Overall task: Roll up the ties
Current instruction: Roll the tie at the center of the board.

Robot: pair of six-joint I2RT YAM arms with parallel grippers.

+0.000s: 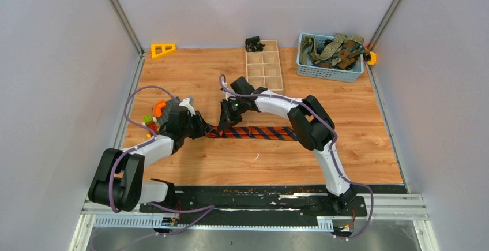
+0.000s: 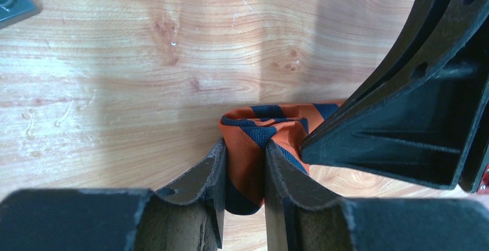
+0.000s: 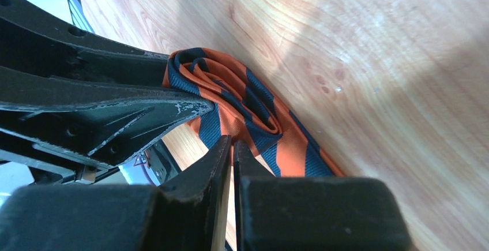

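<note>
The orange and navy striped tie [image 1: 259, 133] lies flat across the table's middle, with its left end rolled up. My left gripper [image 1: 203, 128] is shut on that roll; in the left wrist view [image 2: 245, 150] the pads squeeze the coil [image 2: 254, 125] from both sides. My right gripper [image 1: 224, 121] comes from above right, its jaws nearly together, the tips [image 3: 232, 142] pinching the tie's edge [image 3: 254, 107] beside the roll. Its fingers [image 2: 403, 107] press against the roll in the left wrist view. Olive-green and brown ties [image 1: 337, 50] lie in the basket.
A blue basket [image 1: 330, 71] stands at the back right. A wooden compartment box [image 1: 264, 66] stands at the back middle, with a dark rolled item [image 1: 254, 44] at its far left corner. A yellow triangle [image 1: 163, 49] lies at the back left.
</note>
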